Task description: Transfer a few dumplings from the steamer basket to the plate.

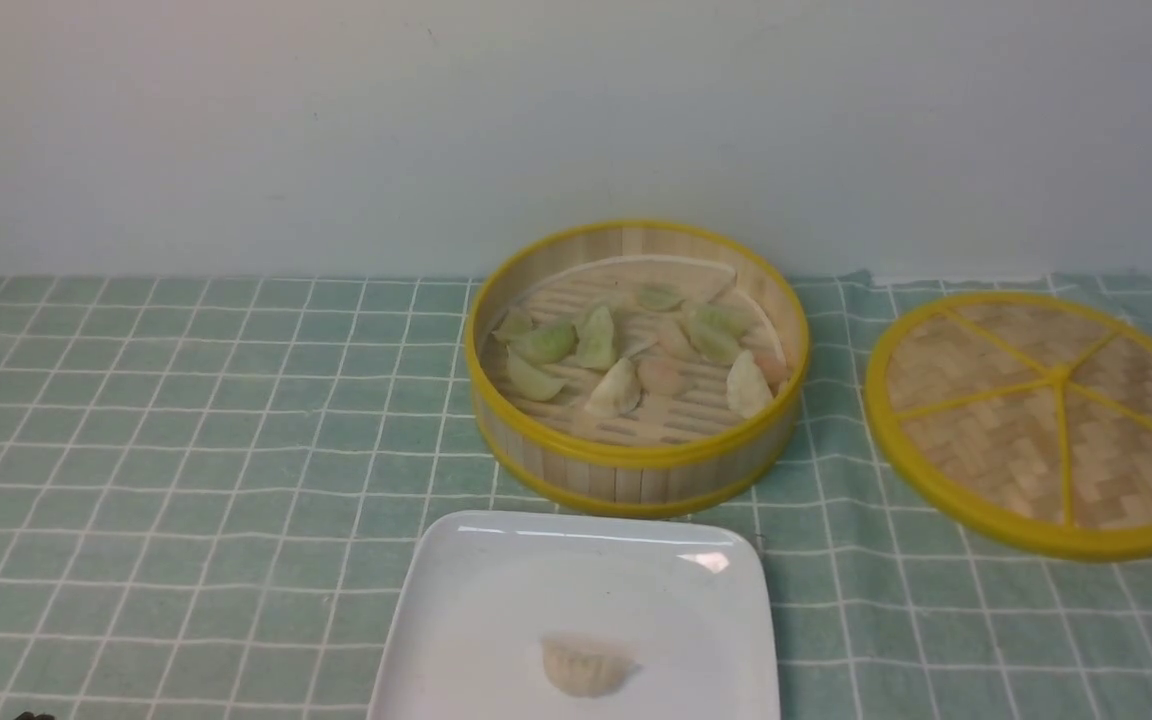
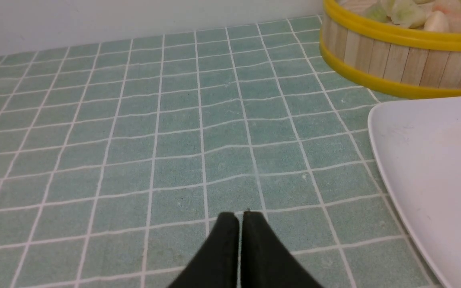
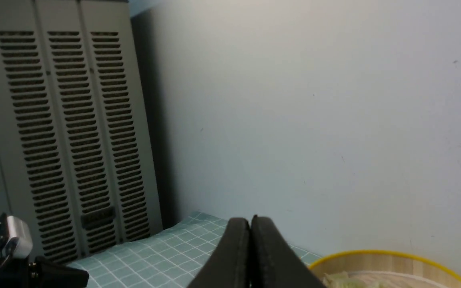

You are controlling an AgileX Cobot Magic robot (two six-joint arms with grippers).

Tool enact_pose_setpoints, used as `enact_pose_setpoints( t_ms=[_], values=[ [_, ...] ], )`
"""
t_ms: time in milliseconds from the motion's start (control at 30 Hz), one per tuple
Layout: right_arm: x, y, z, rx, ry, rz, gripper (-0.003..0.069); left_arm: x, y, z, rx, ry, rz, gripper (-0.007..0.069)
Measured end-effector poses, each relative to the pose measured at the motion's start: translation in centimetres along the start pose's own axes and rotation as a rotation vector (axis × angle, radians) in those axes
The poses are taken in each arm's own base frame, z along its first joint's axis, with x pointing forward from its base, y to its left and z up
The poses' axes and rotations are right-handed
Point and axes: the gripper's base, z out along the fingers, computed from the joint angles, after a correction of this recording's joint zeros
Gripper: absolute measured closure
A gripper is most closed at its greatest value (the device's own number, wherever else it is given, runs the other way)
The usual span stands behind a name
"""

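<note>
Most dumplings (image 1: 626, 350) lie bunched in the basket (image 1: 636, 455); one dumpling (image 1: 586, 665) sits on the plate (image 1: 496, 600) just in front of it. The left fingers (image 2: 224, 244) are clenched on nothing, low over the tabletop (image 1: 186, 420) beside the plate. The right fingers (image 3: 234, 248), also clenched and empty, are raised near the basket, aimed at the wall (image 3: 314, 100). The skins look soft and the dumplings touch, so a hard pinch could tear one or drag a neighbour along.
</note>
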Motion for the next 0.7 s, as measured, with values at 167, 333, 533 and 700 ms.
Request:
enact_pose_setpoints(
  t_ms=[167,333,533,700],
  values=[
    [3.1,-1.0,0.6,0.226,0.083,-0.082,0.0673,0.0,0.0,0.0,0.000,0.000,0.000,0.0631],
    [8.1,-3.1,0.5,0.531,0.233,-0.134,0.0673,0.0,0.0,0.0,0.000,0.000,0.000,0.0631],
    [13.1,-4.9,-0.7,0.778,0.397,-0.106,0.0673,0.0,0.0,0.0,0.000,0.000,0.000,0.0631],
    [13.1,-5.0,-0.8,0.801,0.396,-0.108,0.0673,0.0,0.0,0.0,0.000,0.000,0.000,0.0631]
  ],
)
